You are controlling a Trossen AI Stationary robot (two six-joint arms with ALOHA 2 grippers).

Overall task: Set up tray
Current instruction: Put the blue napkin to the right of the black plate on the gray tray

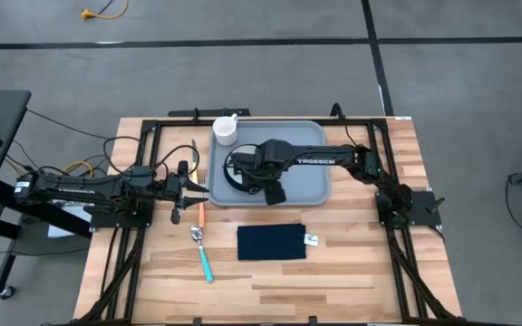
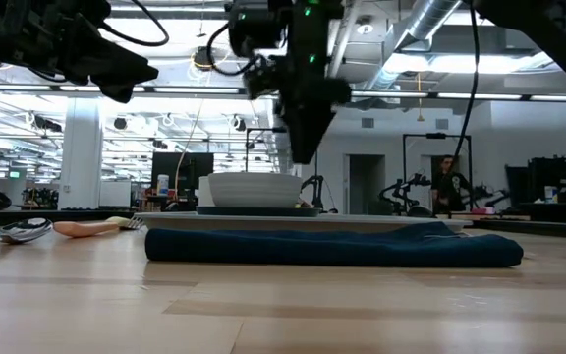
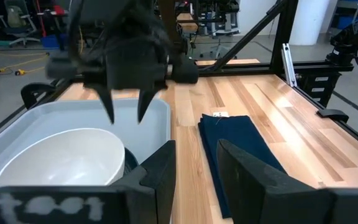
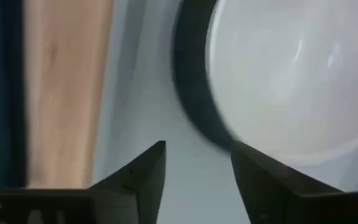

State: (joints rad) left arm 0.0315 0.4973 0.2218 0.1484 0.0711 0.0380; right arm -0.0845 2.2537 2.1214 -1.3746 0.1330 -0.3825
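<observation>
Tray at table's far middle, carrying teal plate, white bowl on it, white cup in corner. Right gripper above bowl, jaws parted, empty. Left gripper beside tray, jaws parted, empty.

Robotics lab: exposed ceiling ducts, other arm rigs behind

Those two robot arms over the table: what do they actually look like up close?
Both arms are dark, nearly black, built of slim jointed segments. The right arm carries white lettering along its forearm; the left arm has white markings too, and yellow and black cables trail near its base. Each ends in a gripper: the right gripper has two tapering, pointed black jaws, the left gripper similar ones.
</observation>
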